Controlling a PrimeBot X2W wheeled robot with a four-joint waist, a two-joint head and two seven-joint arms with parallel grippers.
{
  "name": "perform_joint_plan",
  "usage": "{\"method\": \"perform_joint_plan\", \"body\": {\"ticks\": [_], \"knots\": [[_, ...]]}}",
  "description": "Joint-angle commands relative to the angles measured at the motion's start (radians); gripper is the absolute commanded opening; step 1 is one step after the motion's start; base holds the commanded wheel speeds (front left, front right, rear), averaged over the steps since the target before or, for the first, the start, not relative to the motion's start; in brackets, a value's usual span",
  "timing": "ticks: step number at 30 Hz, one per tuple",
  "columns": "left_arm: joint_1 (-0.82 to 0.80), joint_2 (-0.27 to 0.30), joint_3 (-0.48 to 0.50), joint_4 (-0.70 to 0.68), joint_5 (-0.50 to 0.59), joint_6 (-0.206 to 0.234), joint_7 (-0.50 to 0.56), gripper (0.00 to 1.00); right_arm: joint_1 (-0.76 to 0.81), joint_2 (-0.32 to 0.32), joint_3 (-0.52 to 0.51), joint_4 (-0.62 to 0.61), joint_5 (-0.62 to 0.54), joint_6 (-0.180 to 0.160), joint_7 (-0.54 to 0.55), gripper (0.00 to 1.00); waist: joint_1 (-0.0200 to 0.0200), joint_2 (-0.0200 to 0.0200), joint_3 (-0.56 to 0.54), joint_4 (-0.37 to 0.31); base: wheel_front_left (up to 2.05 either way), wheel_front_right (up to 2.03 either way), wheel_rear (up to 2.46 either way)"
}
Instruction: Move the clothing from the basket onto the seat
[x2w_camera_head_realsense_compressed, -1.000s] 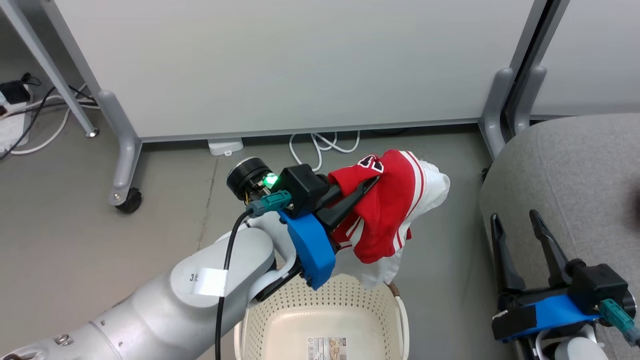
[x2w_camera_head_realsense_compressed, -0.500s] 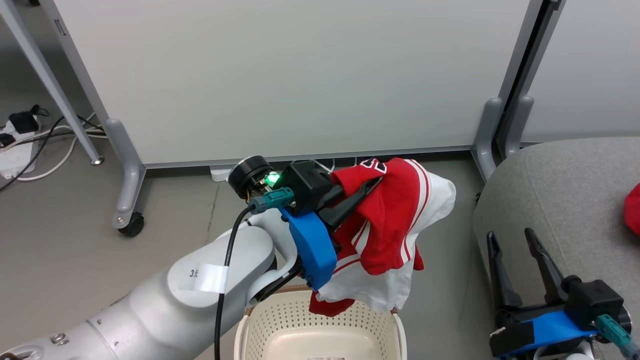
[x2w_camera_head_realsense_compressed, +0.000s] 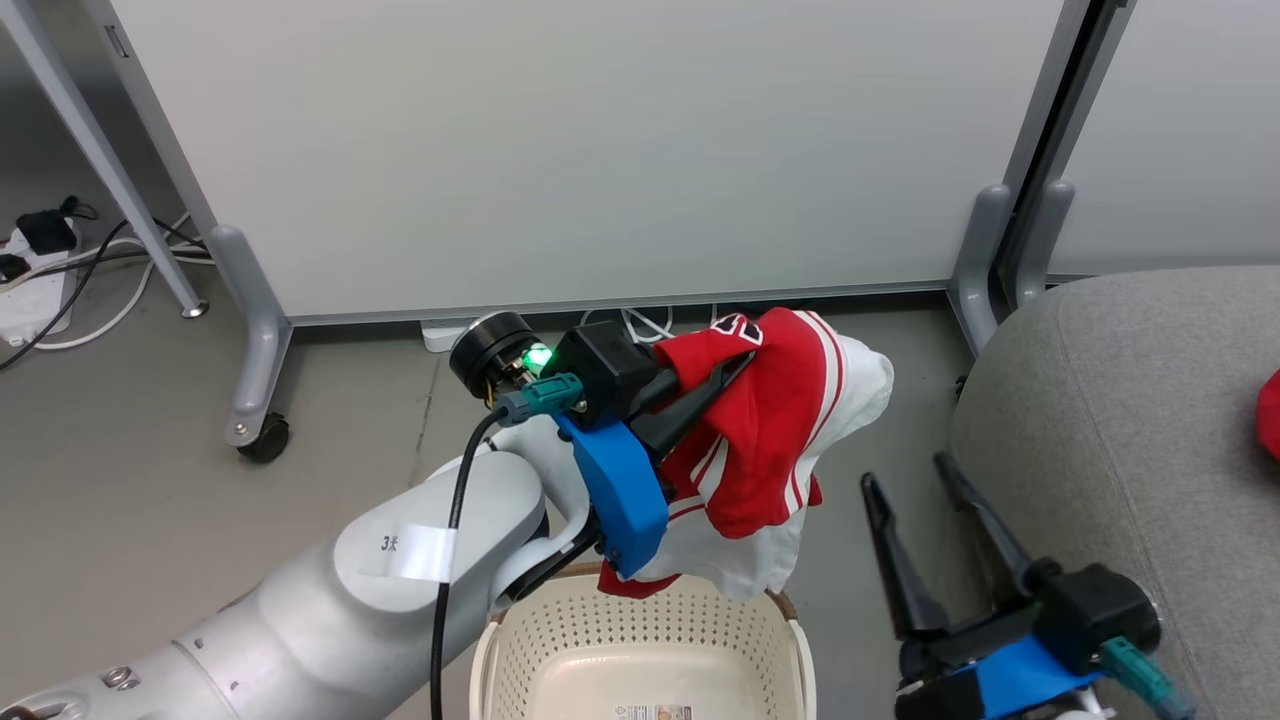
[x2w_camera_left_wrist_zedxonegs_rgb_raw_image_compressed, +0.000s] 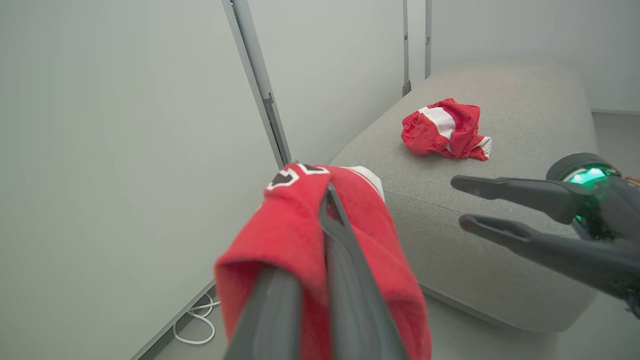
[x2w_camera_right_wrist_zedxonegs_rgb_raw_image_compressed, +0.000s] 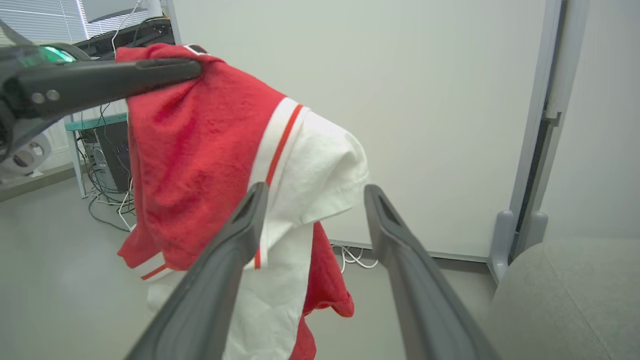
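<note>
A red-and-white jersey (x2w_camera_head_realsense_compressed: 770, 430) is being held clamped in the left claw (x2w_camera_head_realsense_compressed: 735, 368) at the centre of the head view. It is hanging above the far rim of the basket (x2w_camera_head_realsense_compressed: 560, 640), its lowest folds just over that rim. Most of its block lettering is being hidden by folds; a black-and-white fragment is showing at the top. In the head view one finger of the left claw is being covered by the cloth. In the left wrist view both fingers are being pressed close together on the fabric. The basket is being cut off by the bottom edge of the head view, and its inner label (x2w_camera_head_realsense_compressed: 650, 712) is barely showing. The right claw (x2w_camera_head_realsense_compressed: 905, 472) is being held at the lower right with its fingers spread apart, between the jersey and the seat (x2w_camera_head_realsense_compressed: 1120, 420), touching neither. A second red garment (x2w_camera_left_wrist_zedxonegs_rgb_raw_image_compressed: 445, 127) is lying crumpled on the seat in the left wrist view. In the head view it is being cut down to a red sliver by the right edge.
</note>
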Motion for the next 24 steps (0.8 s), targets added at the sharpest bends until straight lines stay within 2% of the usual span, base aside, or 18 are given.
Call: {"method": "perform_joint_plan", "body": {"ticks": [1, 9, 24], "knots": [[-0.001, -0.003, -0.002, 0.004, 0.006, -0.001, -0.006, 0.0, 0.008, 0.0, 0.02, -0.006, 0.006, 0.0, -0.003, 1.0, 0.0, -0.0001, 0.002, 0.001, 0.0, 0.0, 0.0], [-0.009, -0.017, -0.002, 0.023, 0.016, -0.001, -0.014, 0.0, -0.036, -0.001, 0.133, -0.018, 0.023, 0.0, -0.003, 1.0, 0.0, -0.0001, 0.017, 0.008, 0.0, 0.0, 0.0], [-0.04, -0.044, -0.001, 0.029, 0.032, -0.001, -0.021, 0.0, -0.191, -0.001, 0.229, 0.081, 0.004, 0.0, -0.003, 1.0, 0.0, -0.0001, 0.063, 0.025, 0.0, 0.0, 0.0]]}}
